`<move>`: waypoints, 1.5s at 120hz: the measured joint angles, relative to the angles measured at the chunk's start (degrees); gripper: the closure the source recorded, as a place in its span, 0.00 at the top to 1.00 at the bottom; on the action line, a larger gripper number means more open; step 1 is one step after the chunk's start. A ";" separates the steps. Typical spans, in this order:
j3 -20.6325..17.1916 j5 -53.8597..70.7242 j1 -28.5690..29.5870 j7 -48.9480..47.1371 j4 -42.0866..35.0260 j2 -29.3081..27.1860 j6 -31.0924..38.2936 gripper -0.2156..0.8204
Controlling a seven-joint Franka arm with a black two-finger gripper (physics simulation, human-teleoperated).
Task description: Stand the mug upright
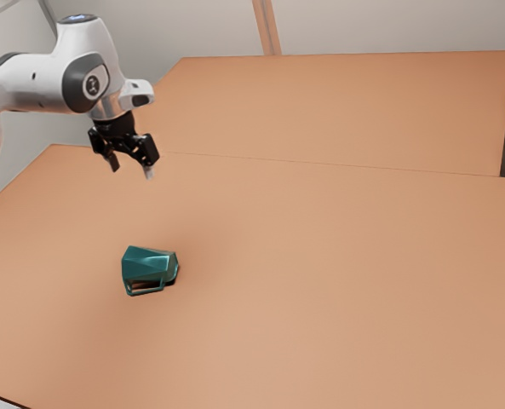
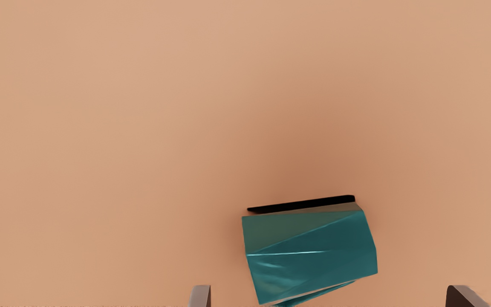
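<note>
You are looking at the approach step, with the teal faceted mug (image 1: 148,263) lying on its side on the tabletop (image 1: 337,290) and the lifting and righting not yet done. Your black two-finger gripper (image 1: 131,170) is hanging above the table, well apart from the mug, and its fingers (image 2: 200,297) are standing wide apart, grasping nothing. The next move is probably calling for you to bring the hand down over the mug, centring it between the fingertips, before closing on its body and turning it base down. You are likely needing to settle which end is the base first, since neither view is making the mouth plain enough for you to be sure. In the exterior view you are seeing the gap in height between the gripper and the table, and what seems to be the handle (image 1: 146,292) is forming a loop along the mug's side, away from the gripper. The wrist view is giving you the alignment instead: the mug's long side is running roughly across from one finger towards the other, so closing as the hand is turned now would probably be squeezing it end to end, and you may be wanting a wrist turn.
</note>
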 joint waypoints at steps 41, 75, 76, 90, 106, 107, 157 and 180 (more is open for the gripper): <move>2.94 -7.91 2.35 2.14 -7.68 -4.59 2.70 0.79; 3.21 -26.08 11.89 5.72 -15.11 -1.41 7.78 0.79; 3.21 -26.65 11.96 5.89 -15.39 -1.29 7.95 0.79; 3.20 -33.91 11.91 8.40 -18.74 -0.27 10.44 0.79; 3.20 -39.15 12.42 11.06 -22.21 -0.12 12.85 0.79; 3.20 -39.33 12.52 11.21 -22.35 -0.12 12.96 0.79; 2.44 -42.44 17.46 17.69 -24.19 2.74 15.98 0.79; 2.27 -46.42 18.85 20.86 -24.16 4.77 15.84 0.79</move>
